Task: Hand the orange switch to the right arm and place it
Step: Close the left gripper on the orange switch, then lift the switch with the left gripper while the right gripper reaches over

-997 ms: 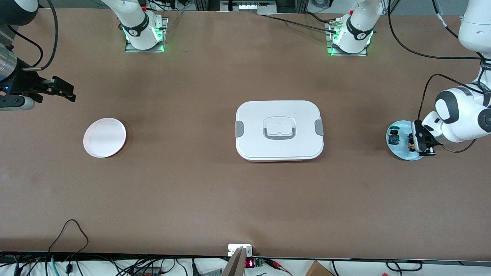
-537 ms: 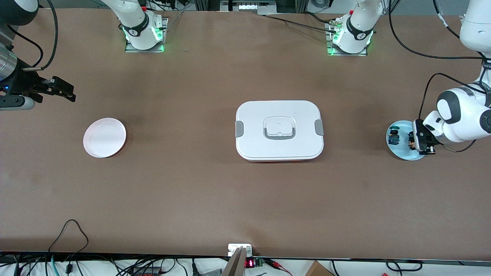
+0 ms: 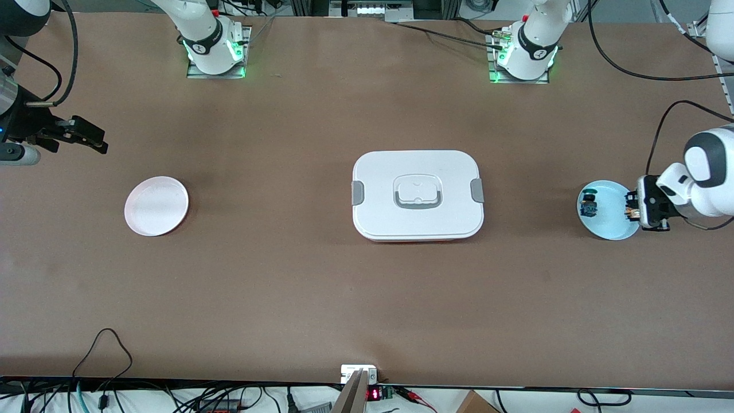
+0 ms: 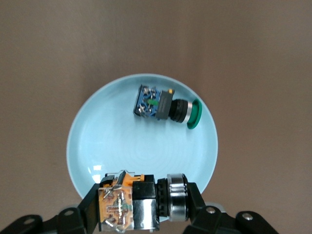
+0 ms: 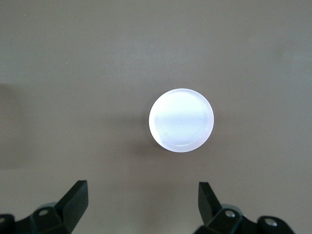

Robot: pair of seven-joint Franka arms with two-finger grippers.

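At the right edge of the front view: the left gripper (image 3: 632, 213) is seen over the rim of the blue plate (image 3: 602, 226), at the left arm's end of the table.
Left gripper state: the fingers (image 4: 90, 209) are pressed onto the orange switch (image 4: 139, 204), which is pinched across its length, orange block at one finger and metal ring toward the other.
Where the switch is: it is held in the air just above the plate's rim, clear of the plate surface as far as can be judged from the left wrist view.
Why held so: the grip is taken across the body, so one end is probably left free for the other gripper at the handover.
Blue switch (image 4: 163, 107): it is left lying on the blue plate, apart from the held one; it is not the part wanted.
At the upper left of the front view: the right gripper (image 3: 86, 136) is kept waiting in the air near the white plate (image 3: 156, 205), with its fingers spread wide and nothing between them.
White plate: it is seen bare in the right wrist view (image 5: 181, 120), and is judged to be the place for setting down.
Lidded box (image 3: 417, 195): it sits at mid-table, between the two plates, and must be passed over.
Stage: the pick-up appears done; handover and placing are not yet done.
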